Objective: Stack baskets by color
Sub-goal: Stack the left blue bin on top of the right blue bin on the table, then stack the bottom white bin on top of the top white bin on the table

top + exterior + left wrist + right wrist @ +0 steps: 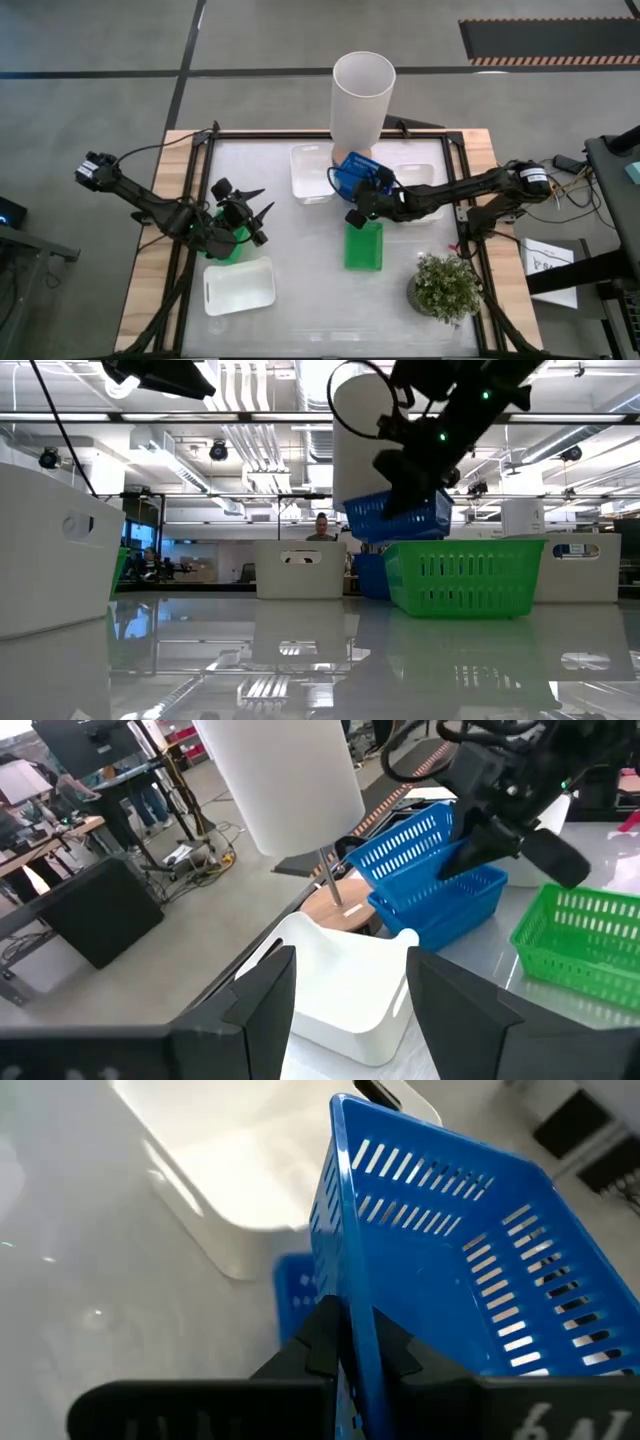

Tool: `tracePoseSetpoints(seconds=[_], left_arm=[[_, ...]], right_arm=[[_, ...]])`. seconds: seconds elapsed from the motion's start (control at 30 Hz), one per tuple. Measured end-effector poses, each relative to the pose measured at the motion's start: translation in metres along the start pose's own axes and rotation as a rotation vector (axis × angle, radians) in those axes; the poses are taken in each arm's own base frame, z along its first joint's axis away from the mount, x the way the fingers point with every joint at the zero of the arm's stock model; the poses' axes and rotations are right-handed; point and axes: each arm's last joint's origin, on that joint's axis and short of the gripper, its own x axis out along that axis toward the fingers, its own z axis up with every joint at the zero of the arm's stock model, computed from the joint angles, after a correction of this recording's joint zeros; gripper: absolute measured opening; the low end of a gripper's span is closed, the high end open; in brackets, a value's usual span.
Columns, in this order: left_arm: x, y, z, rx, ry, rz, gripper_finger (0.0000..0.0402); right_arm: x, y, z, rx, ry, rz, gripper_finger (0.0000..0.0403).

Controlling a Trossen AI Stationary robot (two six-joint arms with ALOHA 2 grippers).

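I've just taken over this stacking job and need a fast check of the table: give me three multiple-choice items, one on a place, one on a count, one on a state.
1. Where is the lifted blue basket?
A. Above the second blue basket
B. Inside the green basket
C. Beside the potted plant

2. How many blue baskets show?
A. One
B. Two
C. Three

3. How is the right pincer?
A. Open and empty
B. Shut on the lifted blue basket's wall
C. Shut on the white cylinder

Answers:
1 A: the low view shows it tilted in the air just over the other blue one.
2 B: the left wrist view shows one raised and one on the table.
3 B: the right wrist view shows its fingers pinching the blue wall.
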Motion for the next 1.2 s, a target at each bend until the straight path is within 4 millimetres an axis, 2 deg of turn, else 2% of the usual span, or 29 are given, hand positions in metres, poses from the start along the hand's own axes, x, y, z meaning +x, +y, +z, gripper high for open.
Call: tracePoseSetpoints(seconds=[0.2,0.4,0.57,0.77,0.9,1.2], left_arm=[[0.001,-0.001,-0.001,0.004,0.002,0.001,0.0176],[0.001,-0.001,0.0,-0.002,0.0,0.002,0.0176],[0.001,-0.003,0.002,-0.036,-0.004,-0.019,0.0176],[0.002,-0.009,-0.001,-0.113,0.062,-0.161,0.0176],[0.003,-0.024,-0.008,-0.141,0.153,-0.316,0.0176],[0.006,-0.081,-0.018,-0.197,0.428,-0.628,0.0176]], right_arm=[[0.009,0.002,-0.014,-0.042,0.017,-0.018,0.0017],[0.013,0.003,-0.021,-0.056,0.038,-0.022,0.0071],[0.01,0.004,-0.019,-0.049,0.032,-0.012,0.0115],[-0.006,0.011,-0.006,-0.068,-0.018,0.033,0.0135],[-0.021,0.018,0.0,-0.116,-0.064,0.074,0.0136],[-0.055,0.024,0.005,-0.177,-0.155,0.15,0.0125]])
